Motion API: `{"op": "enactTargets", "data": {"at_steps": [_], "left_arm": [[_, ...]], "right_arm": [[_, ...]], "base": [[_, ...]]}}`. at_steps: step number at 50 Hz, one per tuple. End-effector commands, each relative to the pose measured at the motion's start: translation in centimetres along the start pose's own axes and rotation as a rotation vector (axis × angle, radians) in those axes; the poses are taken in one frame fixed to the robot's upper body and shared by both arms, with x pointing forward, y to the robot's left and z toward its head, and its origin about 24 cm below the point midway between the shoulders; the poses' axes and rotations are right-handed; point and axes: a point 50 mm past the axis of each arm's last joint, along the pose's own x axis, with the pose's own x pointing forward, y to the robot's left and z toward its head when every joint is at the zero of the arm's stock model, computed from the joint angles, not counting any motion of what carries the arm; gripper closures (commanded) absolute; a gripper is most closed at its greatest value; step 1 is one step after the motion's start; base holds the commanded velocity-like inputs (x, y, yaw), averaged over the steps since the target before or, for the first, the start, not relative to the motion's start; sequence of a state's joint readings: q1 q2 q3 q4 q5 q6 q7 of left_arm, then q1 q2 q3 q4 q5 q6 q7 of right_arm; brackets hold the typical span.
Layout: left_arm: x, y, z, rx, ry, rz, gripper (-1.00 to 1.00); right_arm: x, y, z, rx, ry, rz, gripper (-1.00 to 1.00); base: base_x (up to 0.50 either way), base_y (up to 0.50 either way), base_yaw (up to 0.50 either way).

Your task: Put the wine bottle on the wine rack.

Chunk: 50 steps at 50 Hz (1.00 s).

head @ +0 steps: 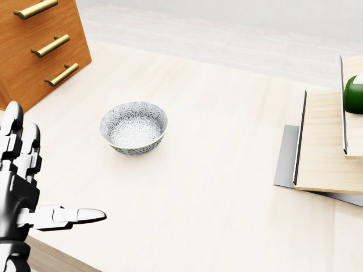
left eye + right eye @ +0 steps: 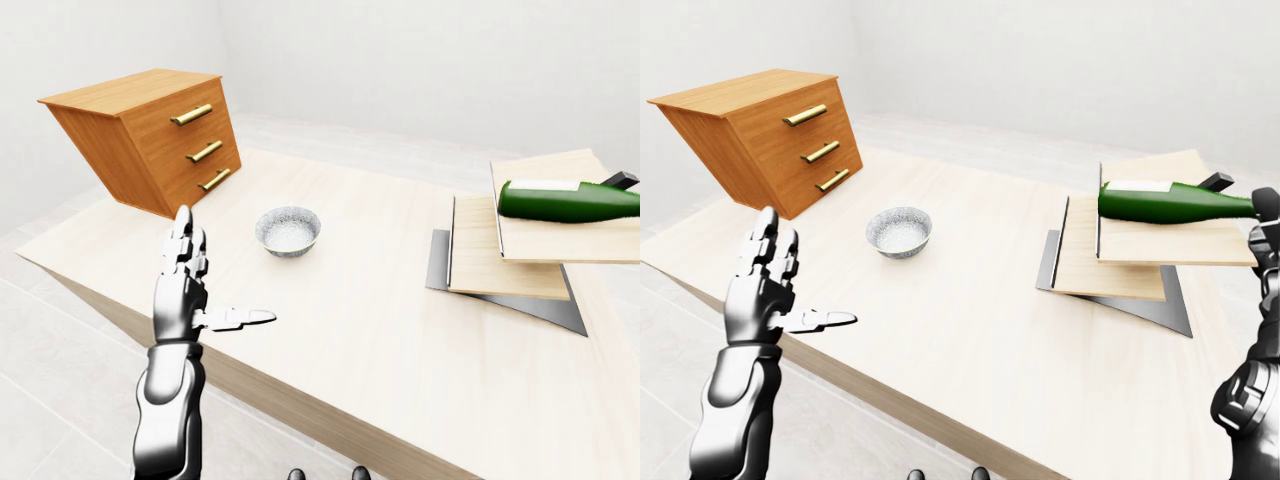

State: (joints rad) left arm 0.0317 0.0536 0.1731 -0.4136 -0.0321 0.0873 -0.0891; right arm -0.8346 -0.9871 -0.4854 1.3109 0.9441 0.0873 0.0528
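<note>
Left hand (image 2: 190, 290) stands raised at the near left edge of the pale wooden surface (image 2: 360, 300), spread wide: 2 fingers point up and the thumb juts out to the right, with nothing between them. Right hand (image 2: 1267, 235) shows only in the right-eye view, at the far right edge, at the neck end of the wine bottle (image 2: 1170, 202); whether its fingers close round the neck I cannot tell, since the frame cuts them off.

1 wine bottle, dark green with a pale label at its base end, lies on its side across the upper of 2 stacked light wooden boards, the wine rack (image 2: 500, 255), at the right of the surface. Under the boards lies 1 dark grey plate, tilted, with its corner showing toward the near side.

1 patterned grey and white bowl (image 1: 134, 127) sits upright near the middle of the surface, well apart from both hands. 1 orange-brown chest of drawers (image 2: 150, 135) stands tilted at the far left, with 3 brass handles on its face.
</note>
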Motion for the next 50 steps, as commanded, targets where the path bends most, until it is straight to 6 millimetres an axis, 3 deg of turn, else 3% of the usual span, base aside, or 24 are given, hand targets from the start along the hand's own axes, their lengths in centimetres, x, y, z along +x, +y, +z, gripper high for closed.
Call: {"op": "enactTargets", "data": {"at_steps": [1, 24, 39, 50], "left_arm": [[0.2, 0.0, -0.5, -0.001, 0.019, -0.001, -1.00], [0.2, 0.1, -0.5, -0.001, 0.018, -0.001, -1.00], [0.3, -0.1, 0.4, -0.002, -0.018, -0.003, -1.00], [0.3, -0.3, 0.4, -0.004, -0.021, -0.008, -1.00]], "right_arm": [[-0.1, -0.7, 0.0, -0.005, 0.001, -0.008, -1.00], [-0.3, -1.5, 1.2, -0.043, -0.026, 0.006, -1.00], [-0.8, -2.4, 3.3, -0.086, -0.078, 0.039, -1.00], [-1.3, -1.6, 6.0, -0.101, -0.161, 0.089, -1.00]], "base": [[0.00, 0.00, 0.00], [0.00, 0.00, 0.00], [0.00, 0.00, 0.00], [0.00, 0.00, 0.00]]}}
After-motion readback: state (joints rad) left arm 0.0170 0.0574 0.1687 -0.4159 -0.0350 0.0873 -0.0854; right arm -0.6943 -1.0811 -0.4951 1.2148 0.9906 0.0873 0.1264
